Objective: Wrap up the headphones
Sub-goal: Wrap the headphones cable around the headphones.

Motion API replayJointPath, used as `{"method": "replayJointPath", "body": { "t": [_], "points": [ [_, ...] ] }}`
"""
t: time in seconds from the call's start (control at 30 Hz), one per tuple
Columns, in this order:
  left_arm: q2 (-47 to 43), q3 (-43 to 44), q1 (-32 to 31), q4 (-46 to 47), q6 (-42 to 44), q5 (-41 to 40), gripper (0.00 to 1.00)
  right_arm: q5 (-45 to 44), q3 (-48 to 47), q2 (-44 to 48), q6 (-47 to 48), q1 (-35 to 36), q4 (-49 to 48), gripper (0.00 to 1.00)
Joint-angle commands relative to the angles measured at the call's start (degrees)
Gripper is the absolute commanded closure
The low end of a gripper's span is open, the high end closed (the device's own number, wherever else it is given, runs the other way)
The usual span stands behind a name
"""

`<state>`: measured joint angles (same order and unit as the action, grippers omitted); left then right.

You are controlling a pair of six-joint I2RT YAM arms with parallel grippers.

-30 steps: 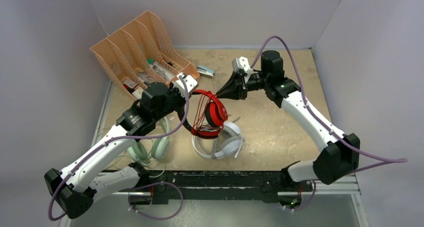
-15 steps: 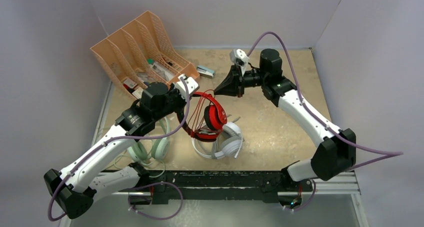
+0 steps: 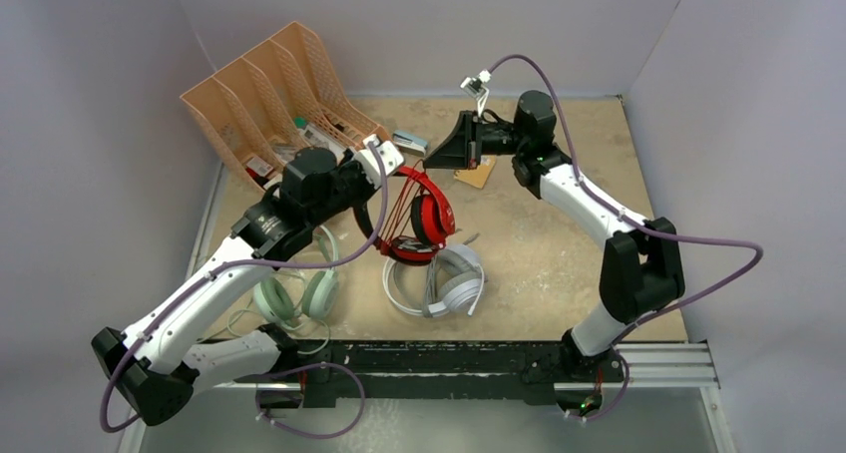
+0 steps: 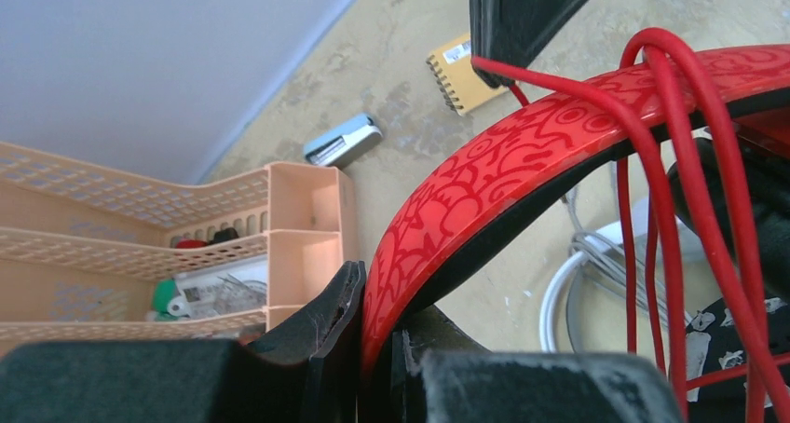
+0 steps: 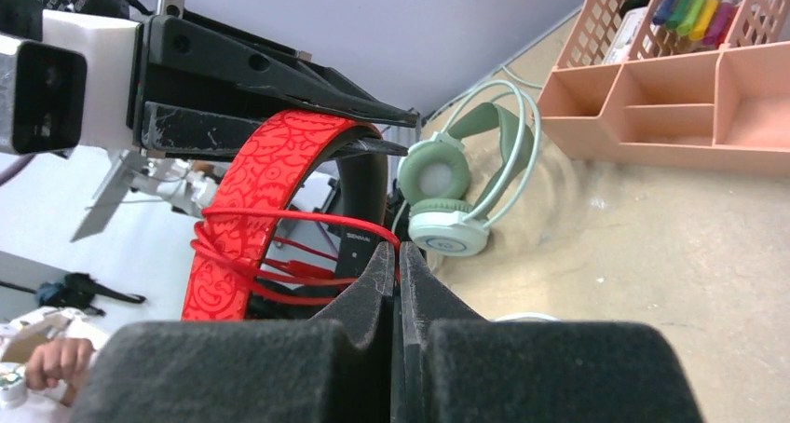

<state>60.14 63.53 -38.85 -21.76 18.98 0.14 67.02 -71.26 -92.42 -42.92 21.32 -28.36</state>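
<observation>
Red cord (image 4: 643,218), pinched tight between the right fingers (image 5: 398,269), has swung toward eleven o'clock over the red headphones (image 3: 419,219), which the left fingers (image 3: 387,174) clamp above the tabletop (image 3: 559,263) centre; another wrap seems underway.

Open tabletop (image 3: 569,243) right of the white headphones (image 3: 461,291) — orange organizer (image 3: 264,89) and raised red headphones (image 3: 431,219) crowd the left.

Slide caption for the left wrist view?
Left gripper clamps the red headphones by the band; right gripper pinches the cord.
</observation>
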Motion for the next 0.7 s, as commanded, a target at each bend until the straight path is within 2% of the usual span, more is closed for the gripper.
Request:
{"method": "replayJointPath", "body": {
  "t": [0.0, 0.13, 0.3, 0.53, 0.6, 0.67],
  "points": [
    [1.2, 5.5, -0.7, 7.8, 1.5, 0.0, 1.00, -1.4, -0.8, -1.1, -12.3, -0.1, -12.9, 1.00],
    [3.1, 6.7, -0.9, 8.9, 2.3, 0.0, 1.00, -1.0, -0.4, -2.5, -16.1, 1.4, -16.8, 1.00],
    [4.0, 6.6, -1.0, 9.2, 3.1, 0.0, 1.00, -1.5, 0.8, -4.3, -27.4, 2.2, -29.9, 1.00],
    [4.2, 5.5, -1.1, 11.3, 3.4, -2.7, 1.00, -0.6, 3.6, -7.8, -51.4, 3.5, -52.1, 1.00],
    [4.0, 5.3, -1.1, 11.4, 3.4, -2.7, 1.00, -0.7, 5.1, -7.7, -53.9, 3.5, -53.9, 1.00],
    [3.9, 5.3, -1.1, 11.5, 3.1, -2.3, 1.00, 0.0, 5.9, -6.8, -50.7, 3.5, -52.0, 1.00]
  ]
}}
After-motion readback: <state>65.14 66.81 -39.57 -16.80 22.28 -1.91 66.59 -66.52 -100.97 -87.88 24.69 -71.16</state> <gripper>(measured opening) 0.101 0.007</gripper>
